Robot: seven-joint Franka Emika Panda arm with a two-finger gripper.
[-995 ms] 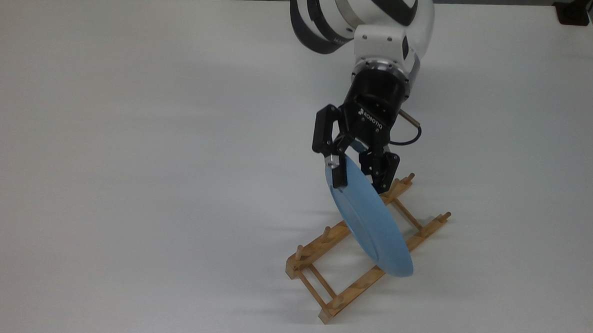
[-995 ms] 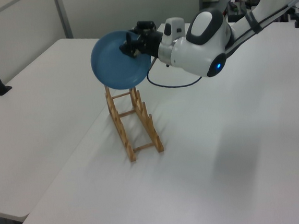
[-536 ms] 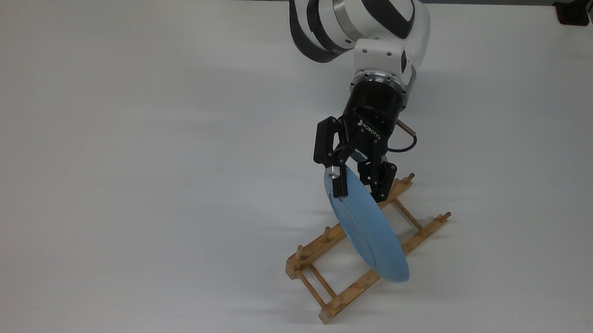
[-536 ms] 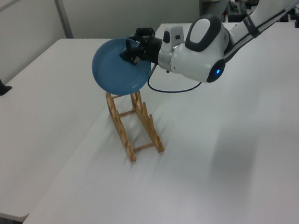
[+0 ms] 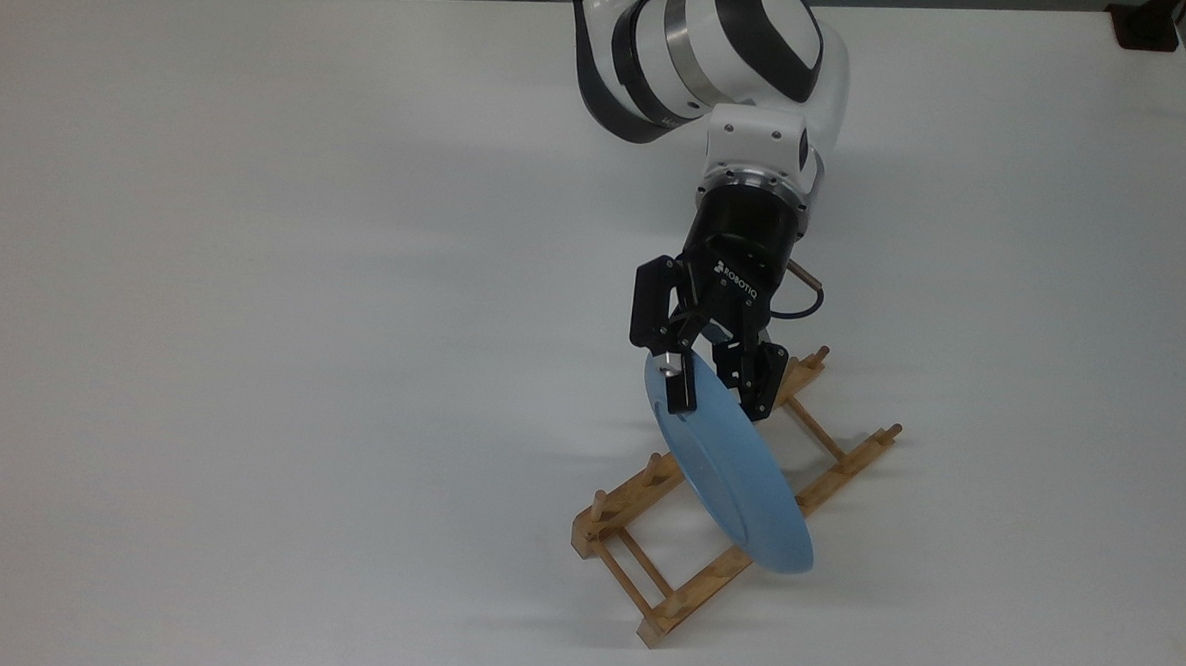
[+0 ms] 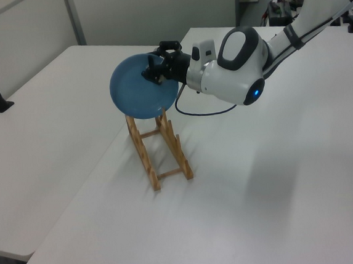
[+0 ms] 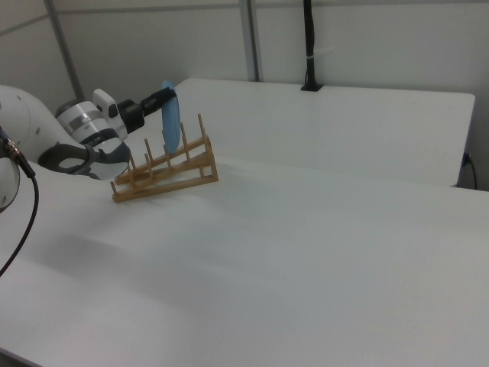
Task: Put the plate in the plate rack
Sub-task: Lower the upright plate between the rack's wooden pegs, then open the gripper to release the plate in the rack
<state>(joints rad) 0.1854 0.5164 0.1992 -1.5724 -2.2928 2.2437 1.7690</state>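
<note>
Right of centre in the top view, the claw (image 5: 716, 388) is clamped on the upper rim of the plate (image 5: 732, 479), one finger on each face, with the plate held on edge and slanting down toward the lower right of the frame. The plate hangs over the middle of the plate rack (image 5: 643, 560), crossing both wooden rails at an angle; whether its lower rim already touches the wood cannot be told from here. In the left view the plate (image 6: 142, 93) sits above the rack's (image 6: 161, 152) upper end, its hollow face turned toward the camera, and in the right view it (image 7: 171, 122) appears edge-on among the upright pegs (image 7: 174, 164), slightly tilted. The main risk, as I judge it, is that the rim lands on top of a peg or a rail rather than dropping into a gap, since the plate runs skewed to the rails in the top view; pressing down then could tip or push the light rack across the worktop (image 5: 254, 308). Letting go while the plate is unsupported could make it roll out or fall flat. From the upper middle of the top view the arm reaches downward, its wrist held so the claw points roughly level and toward the rack.
</note>
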